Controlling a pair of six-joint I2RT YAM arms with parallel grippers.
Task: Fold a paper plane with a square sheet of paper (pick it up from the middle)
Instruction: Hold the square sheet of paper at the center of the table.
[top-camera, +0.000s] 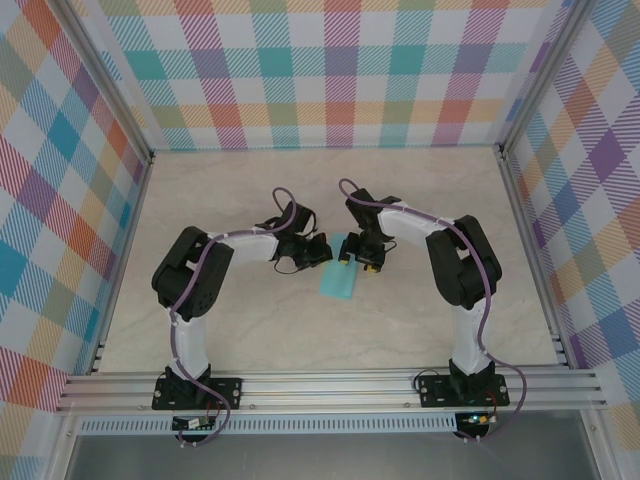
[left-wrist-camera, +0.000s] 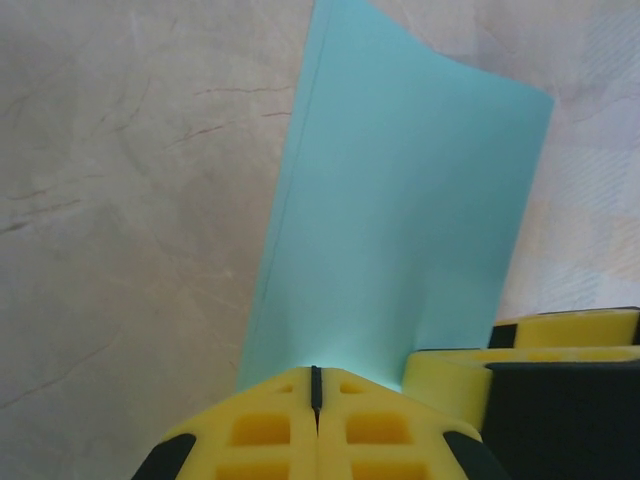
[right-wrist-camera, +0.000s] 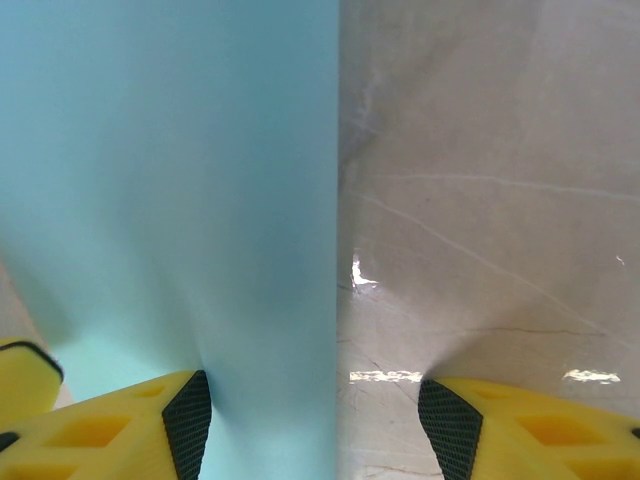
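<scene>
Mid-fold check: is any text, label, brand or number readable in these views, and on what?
No readable text.
Paper: plain turquoise, no print.
Left gripper and right gripper: plain yellow and black, no markings.
Walls: plaid pattern, no lettering.
Arm bases: any labels are too small to read.

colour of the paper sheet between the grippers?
Plain light turquoise, no pattern. The sheet of paper shows best in the left wrist view.
</scene>
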